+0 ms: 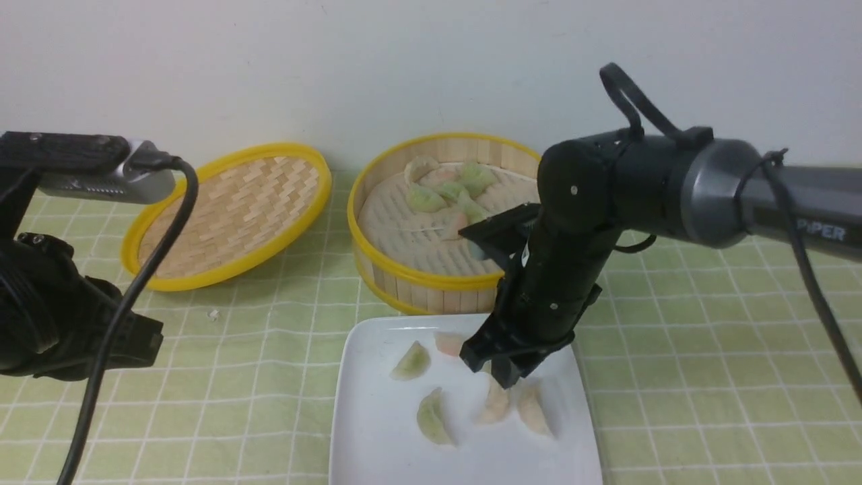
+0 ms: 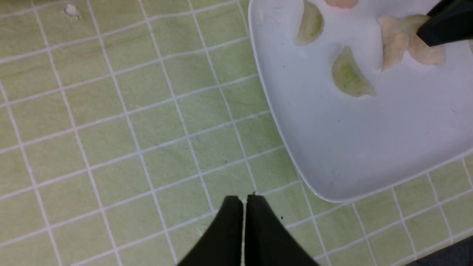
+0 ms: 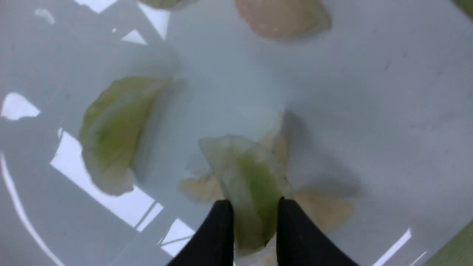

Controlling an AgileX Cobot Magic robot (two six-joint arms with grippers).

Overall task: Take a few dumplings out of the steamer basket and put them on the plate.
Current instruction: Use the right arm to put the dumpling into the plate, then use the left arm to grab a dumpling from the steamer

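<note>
Right pincer (image 3: pixel 255 202) grasping green dumpling (image 3: pixel 248 173), low over plate (image 1: pixel 377 417) at near edge of worktop (image 1: pixel 269 377), directly above pink dumplings (image 1: pixel 498 404). I should nudge to bare plate, part jaws gently, lift straight. Left pincer (image 2: pixel 244 201) clenched, empty. Steamer (image 1: pixel 404 269) behind plate holds more.

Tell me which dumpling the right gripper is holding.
The pale green dumpling pinched in the right gripper. The other dumplings in view lie loose on the plate and in the steamer.
</note>
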